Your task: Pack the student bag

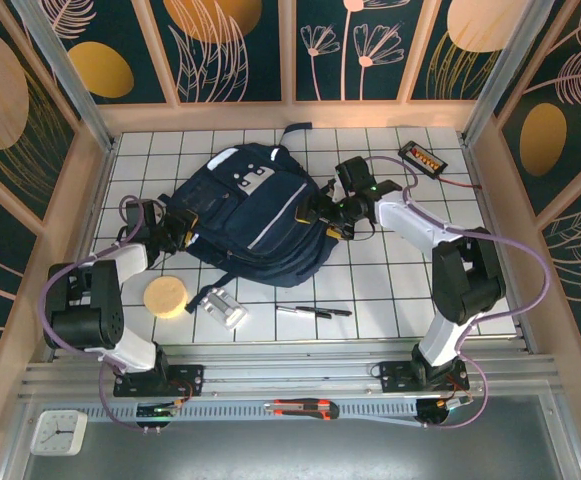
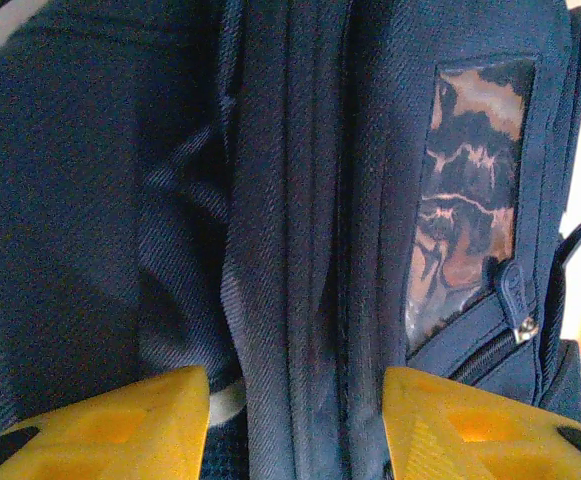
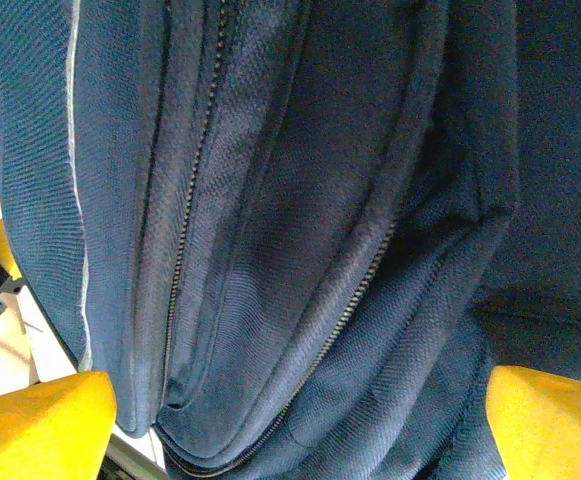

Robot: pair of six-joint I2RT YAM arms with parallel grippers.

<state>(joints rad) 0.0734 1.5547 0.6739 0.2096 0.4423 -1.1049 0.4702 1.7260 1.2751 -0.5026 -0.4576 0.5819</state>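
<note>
My left fingers [image 2: 120, 425] straddle a student bag [image 1: 250, 215] fold, grip unclear; my right fingers [image 3: 30, 425] spread open around its side. Probably opening it; next, catching a zip pull [image 2: 515, 300].

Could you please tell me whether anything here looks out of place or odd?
One thing: a red-and-black utility knife lies on the grey metal rail in front of the white tiled table, away from the large dark navy fabric backpack. Nothing looks spilled or damaged.
</note>
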